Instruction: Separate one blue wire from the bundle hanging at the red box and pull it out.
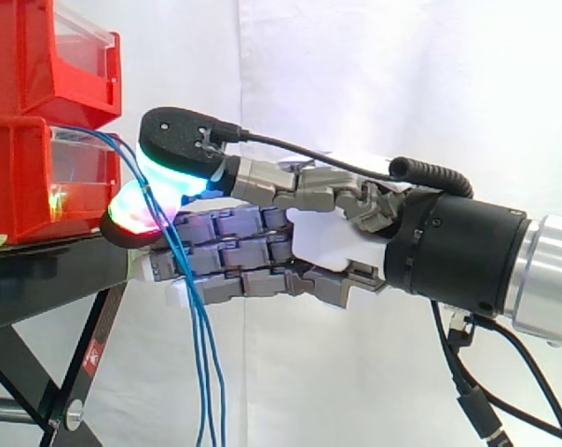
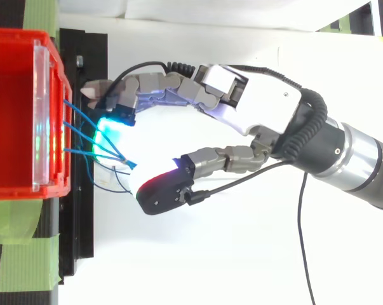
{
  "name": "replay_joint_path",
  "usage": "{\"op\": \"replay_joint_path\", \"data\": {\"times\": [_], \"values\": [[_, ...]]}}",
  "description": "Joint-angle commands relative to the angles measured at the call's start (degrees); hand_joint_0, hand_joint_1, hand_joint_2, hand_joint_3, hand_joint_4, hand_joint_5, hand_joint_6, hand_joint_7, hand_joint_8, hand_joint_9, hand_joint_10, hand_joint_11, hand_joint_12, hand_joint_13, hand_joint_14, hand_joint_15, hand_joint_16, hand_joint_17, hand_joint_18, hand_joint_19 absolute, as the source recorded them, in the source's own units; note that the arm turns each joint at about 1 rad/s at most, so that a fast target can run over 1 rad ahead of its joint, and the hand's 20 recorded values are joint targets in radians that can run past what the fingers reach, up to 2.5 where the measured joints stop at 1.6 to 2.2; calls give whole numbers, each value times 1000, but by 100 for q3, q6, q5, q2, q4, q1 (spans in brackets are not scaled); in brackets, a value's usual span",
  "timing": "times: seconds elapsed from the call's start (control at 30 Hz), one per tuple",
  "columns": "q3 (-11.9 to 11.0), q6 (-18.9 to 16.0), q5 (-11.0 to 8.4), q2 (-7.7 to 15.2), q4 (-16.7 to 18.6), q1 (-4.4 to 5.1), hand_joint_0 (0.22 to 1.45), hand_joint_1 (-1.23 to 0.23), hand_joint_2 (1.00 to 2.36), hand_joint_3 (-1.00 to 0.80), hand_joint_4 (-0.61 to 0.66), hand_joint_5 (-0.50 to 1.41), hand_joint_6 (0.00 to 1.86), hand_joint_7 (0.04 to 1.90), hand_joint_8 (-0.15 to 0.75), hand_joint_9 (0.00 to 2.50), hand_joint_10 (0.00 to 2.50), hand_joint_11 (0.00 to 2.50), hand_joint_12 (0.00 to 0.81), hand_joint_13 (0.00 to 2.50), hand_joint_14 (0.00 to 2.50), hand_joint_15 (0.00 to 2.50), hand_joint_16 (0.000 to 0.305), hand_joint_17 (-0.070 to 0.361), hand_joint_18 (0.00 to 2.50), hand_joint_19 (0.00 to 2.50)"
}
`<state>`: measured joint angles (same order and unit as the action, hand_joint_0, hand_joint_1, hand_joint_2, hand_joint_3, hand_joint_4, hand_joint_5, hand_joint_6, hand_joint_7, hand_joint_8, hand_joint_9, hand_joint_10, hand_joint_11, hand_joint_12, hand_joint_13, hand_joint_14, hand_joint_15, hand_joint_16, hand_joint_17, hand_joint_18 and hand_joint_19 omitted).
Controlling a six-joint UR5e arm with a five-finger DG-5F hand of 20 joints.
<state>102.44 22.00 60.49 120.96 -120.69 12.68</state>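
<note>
Where convergent, blue wires (image 1: 204, 354) in hand (image 1: 332, 237)

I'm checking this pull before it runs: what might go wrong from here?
1. Several blue wires meet between the hand's pads, so the pull may drag out more than one.
2. In the side view the loose strands hang across the lower fingers and might snag there.
3. If the wires hold tight, the red bin may shift.
</note>
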Motion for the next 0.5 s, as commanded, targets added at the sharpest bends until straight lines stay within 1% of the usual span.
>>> {"op": "replay_joint_path", "data": {"times": [0.0, 0.1, 0.47], "values": [[-22, 33, -37, -2, -25, 6, 620, -709, 1007, -437, 271, -185, 609, 1154, 302, 319, 5, 228, 394, 415, 10, 291, 55, 124, 436, 483], [-31, 33, -37, 6, 2, 15, 621, -710, 1006, -440, 270, -185, 610, 1152, 302, 318, 5, 226, 394, 415, 10, 294, 55, 124, 436, 483], [-31, 33, -37, 6, -86, 33, 625, -720, 1006, -440, 269, -186, 614, 1145, 303, 320, 6, 227, 394, 416, 10, 291, 55, 124, 437, 482]]}}
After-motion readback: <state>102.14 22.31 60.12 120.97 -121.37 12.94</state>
